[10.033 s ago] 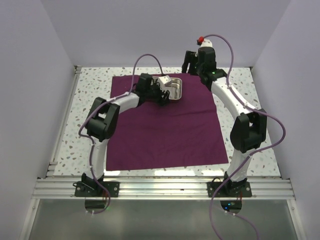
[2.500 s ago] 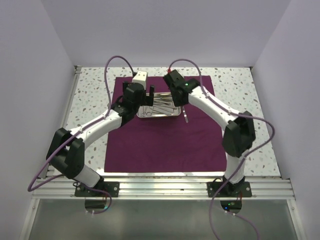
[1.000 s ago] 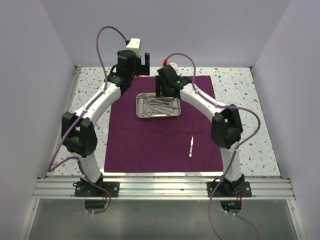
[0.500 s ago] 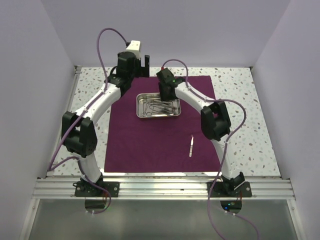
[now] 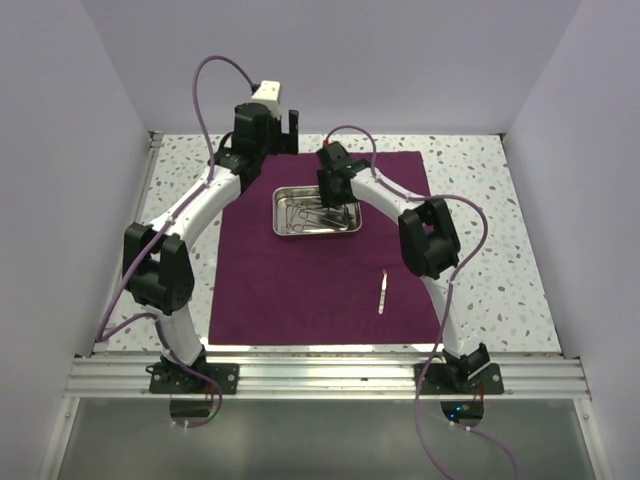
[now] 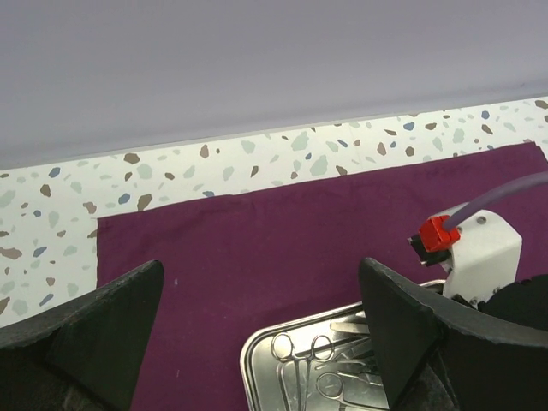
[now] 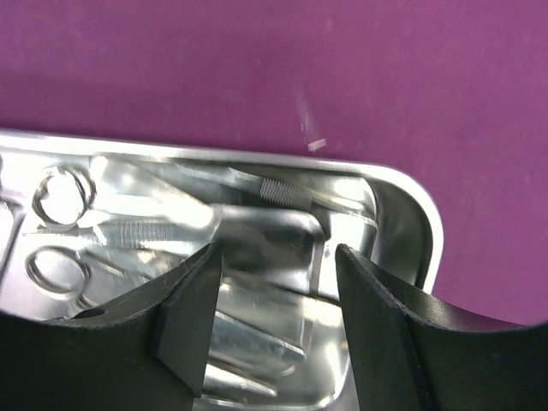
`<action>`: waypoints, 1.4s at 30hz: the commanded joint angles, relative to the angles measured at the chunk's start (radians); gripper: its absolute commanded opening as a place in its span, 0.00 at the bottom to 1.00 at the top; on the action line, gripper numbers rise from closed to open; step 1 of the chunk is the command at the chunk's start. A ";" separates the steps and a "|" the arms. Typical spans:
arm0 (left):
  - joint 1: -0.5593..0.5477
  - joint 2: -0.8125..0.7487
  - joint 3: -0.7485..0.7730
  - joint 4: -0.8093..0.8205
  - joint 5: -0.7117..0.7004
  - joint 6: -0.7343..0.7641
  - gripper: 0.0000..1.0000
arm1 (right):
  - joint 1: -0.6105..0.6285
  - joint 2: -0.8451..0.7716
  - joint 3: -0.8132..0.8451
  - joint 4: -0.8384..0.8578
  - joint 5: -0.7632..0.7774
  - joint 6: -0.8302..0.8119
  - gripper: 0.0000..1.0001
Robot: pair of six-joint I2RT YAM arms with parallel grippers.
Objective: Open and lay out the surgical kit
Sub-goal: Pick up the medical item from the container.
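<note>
The surgical kit (image 5: 320, 265) lies opened on the speckled terrazzo bench (image 5: 480, 200). Its dark purple cloth wrap (image 5: 260, 290) is spread flat, we judge, to serve as the field on which the tools are set.

At the left, the white left arm (image 5: 195, 205) reaches up and back to the far edge of the cloth. The left jaws are released, spread wide with nothing between them, and hang clear of everything. We take this as a parking pose that keeps the middle free for the other arm.

In the middle, on the far half of the cloth, sits the shallow rectangular shiny steel tray (image 5: 315, 233), which leaves the near half bare for laying out. The small silver scissors and forceps (image 5: 305, 213) lie in a loose heap inside it.

The right jaws are down inside the tray's right end, partly apart and astride the instruments there. We cannot tell whether they pinch one or only bracket it.

To the right and nearer, one slim silver instrument (image 5: 382, 293), a scalpel by the look, lies alone on the cloth, well apart from the tray. It seems to be the first piece set out.
</note>
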 commanded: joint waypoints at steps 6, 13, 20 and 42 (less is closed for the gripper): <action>0.012 0.014 0.012 0.045 0.014 0.012 0.99 | 0.004 -0.115 -0.083 0.088 -0.101 -0.027 0.59; 0.013 0.017 0.015 0.043 0.016 0.014 0.99 | 0.004 -0.083 -0.059 0.099 -0.120 -0.040 0.60; 0.015 0.020 0.020 0.037 0.008 0.015 0.99 | 0.004 -0.015 -0.013 0.079 -0.153 -0.046 0.36; 0.016 0.031 0.026 0.033 0.016 0.014 1.00 | 0.004 0.005 -0.022 0.084 -0.230 -0.083 0.15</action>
